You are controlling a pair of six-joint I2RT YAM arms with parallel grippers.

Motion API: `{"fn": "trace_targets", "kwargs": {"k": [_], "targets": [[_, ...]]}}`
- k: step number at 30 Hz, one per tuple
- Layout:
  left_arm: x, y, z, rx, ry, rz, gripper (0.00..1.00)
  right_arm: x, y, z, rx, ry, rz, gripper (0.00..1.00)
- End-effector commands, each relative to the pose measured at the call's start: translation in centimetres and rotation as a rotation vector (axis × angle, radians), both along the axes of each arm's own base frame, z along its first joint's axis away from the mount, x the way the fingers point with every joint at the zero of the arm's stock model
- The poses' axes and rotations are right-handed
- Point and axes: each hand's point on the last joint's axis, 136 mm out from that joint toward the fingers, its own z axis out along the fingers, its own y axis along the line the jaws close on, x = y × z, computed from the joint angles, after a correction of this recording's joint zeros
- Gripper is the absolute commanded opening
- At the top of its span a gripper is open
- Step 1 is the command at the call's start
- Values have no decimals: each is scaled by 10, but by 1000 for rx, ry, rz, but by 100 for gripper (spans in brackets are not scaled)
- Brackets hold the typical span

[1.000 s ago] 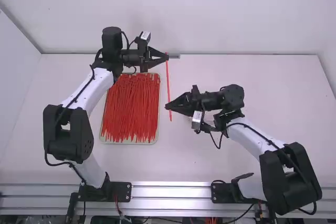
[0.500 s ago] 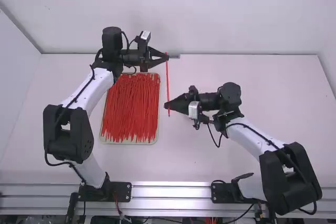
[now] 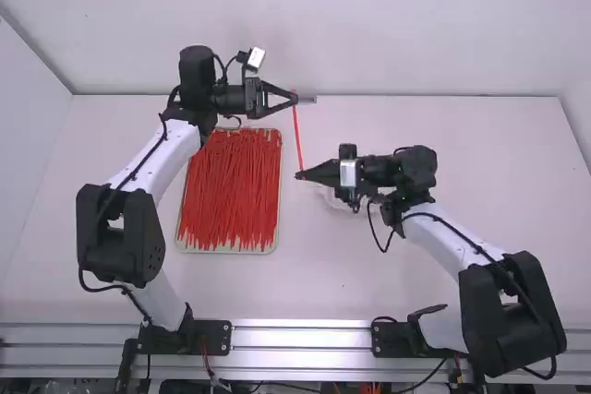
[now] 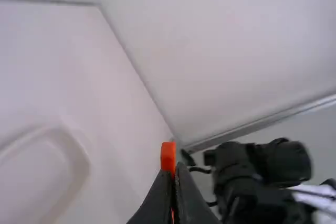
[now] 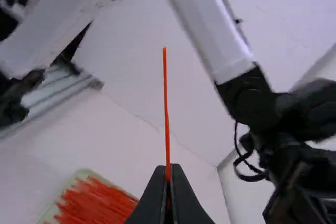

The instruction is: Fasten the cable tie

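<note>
**Cable tie** (image 3: 296, 136): one, red, thin strap. Held in the air in the high view, from upper middle of the frame down toward the centre. Clear of the table (image 3: 480, 154). Gripped at both ends, strap nearly straight between them.

**Left gripper** (image 3: 288, 96): upper middle of the high view, left of centre. Fingers pinched narrow on the square head (image 4: 168, 155) of the tie, head poking just past the tips.

**Right gripper** (image 3: 301, 174): near the centre of the high view. Fingers pressed together on the tail end, strap running straight out from between the tips.

**Tray** (image 3: 227, 250): left of centre in the high view, flat on the table. Heaped with spare ties (image 3: 231, 186), all red, lying lengthwise.

**Handling, as judged:**
- Very light, with no load on either arm.
- Springy along its length; easy to bow into a loop, quick to flick back if let go.
- Smooth plastic, likely to slide or twist between the pads unless pinched across the flat face.
- Not fragile.

**Best hold, as judged:**
- Just behind the head on one side, slot left open.
- Slightly back from the tail tip on the other, a short free end left for threading.
- Small slot, so close alignment needed.
</note>
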Motion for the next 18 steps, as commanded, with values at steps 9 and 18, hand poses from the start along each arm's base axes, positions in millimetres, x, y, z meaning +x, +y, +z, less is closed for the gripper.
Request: {"fn": "trace_targets", "kwargs": {"k": [9, 18], "targets": [[-8, -4, 33, 22, -706, -65, 2, 35, 14, 59, 113, 763, -31, 0], [-33, -2, 52, -1, -1132, -182, 2, 54, 22, 52, 92, 1031, -70, 0]]}}
